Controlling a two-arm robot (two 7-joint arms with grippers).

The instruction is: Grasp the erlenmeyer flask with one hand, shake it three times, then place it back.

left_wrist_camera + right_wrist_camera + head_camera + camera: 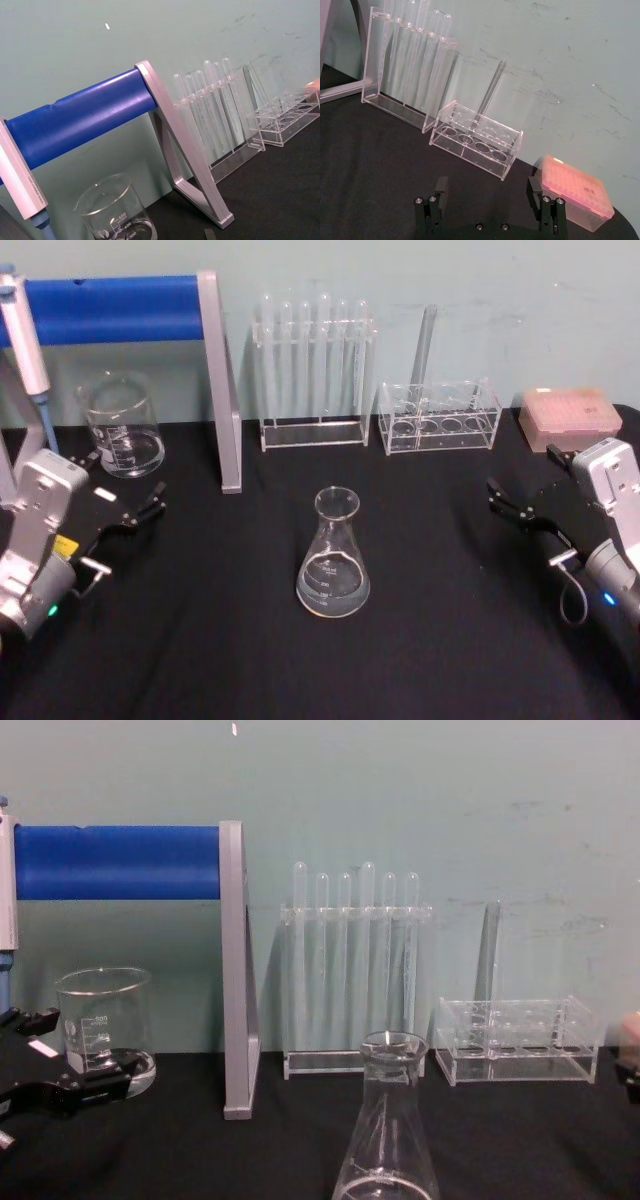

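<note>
The fingers (pixel 90 1086) of the left gripper (pixel 85 1050) are spread apart and hold nothing. It hangs low over the left side of the black table (pixel 200 640), just in front of a glass beaker (pixel 122 430). The fingers (pixel 441 186) of the right gripper (pixel 487 187) are spread wide too, and they are empty. That gripper is near the right edge of the table.

The erlenmeyer flask (pixel 333 555) stands upright in the middle of the table, between the two grippers and well apart from both. A little clear water sits in its wide bottom.

Seen from the flask in the head view, the left gripper is at 9 o'clock and the right gripper is at 3 o'clock. The beaker is at 10 o'clock. A tall rack of test tubes (pixel 312 370) is at 12 o'clock, against the wall. A low clear rack (pixel 438 418) with one tube in it is at 1 o'clock, and a pink box (pixel 570 417) is at 2 o'clock. A stand with a blue bar (pixel 110 308) is at the back left.
</note>
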